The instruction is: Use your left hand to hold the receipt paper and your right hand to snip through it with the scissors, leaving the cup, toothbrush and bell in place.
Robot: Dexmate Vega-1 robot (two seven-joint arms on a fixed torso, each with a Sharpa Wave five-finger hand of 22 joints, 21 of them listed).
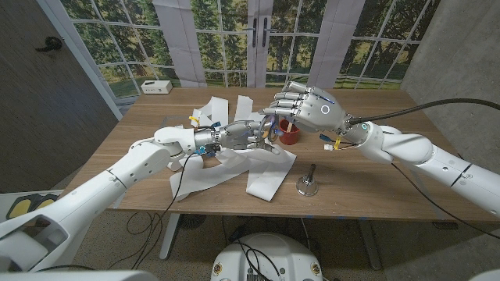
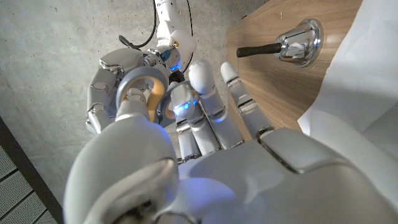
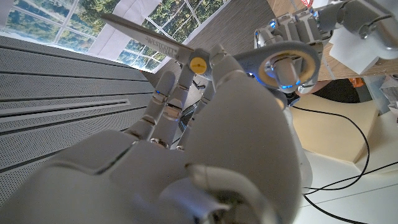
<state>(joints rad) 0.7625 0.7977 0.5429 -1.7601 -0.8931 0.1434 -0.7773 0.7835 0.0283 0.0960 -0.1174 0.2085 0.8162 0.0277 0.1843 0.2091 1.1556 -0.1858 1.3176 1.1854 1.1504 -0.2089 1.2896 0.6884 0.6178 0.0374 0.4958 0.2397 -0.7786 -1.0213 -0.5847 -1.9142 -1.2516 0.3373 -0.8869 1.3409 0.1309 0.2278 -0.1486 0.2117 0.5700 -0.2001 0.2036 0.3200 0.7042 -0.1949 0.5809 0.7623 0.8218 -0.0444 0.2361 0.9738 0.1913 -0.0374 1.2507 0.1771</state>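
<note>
- The right hand (image 1: 308, 105) is raised over the middle of the table. It grips the grey-handled steel scissors with the yellow pivot (image 3: 198, 64), with fingers along the blade and what looks like its thumb near the pivot.
- The left hand (image 1: 248, 136) is right up against it. In its wrist view one of its digits seems to sit in a grey ring, so I cannot tell whether it grips the scissors or only touches them.
- The white receipt paper (image 1: 262, 176) lies in loose curling strips on the table, under and in front of the left hand, and nobody is holding it.
- Risk one: with both hands on the scissors, a pull from either side could twist them free and drop them.
- Risk two: the small red cup (image 1: 291, 136) stands just beside both hands, so a low swing of the right wrist could tip it.
- Risk three: unheld paper will likely fold between the blades or slide off instead of cutting.
- The silver desk bell with the black handle (image 1: 307, 186) stands near the paper's front edge, and dragging the strip could nudge it.
- The surface is a wooden table (image 1: 375, 187) with a plain brown top.
- A small white box (image 1: 156, 87) sits at the far left, with a backdrop of paned windows and trees (image 1: 258, 31) behind and grey walls on either side.
</note>
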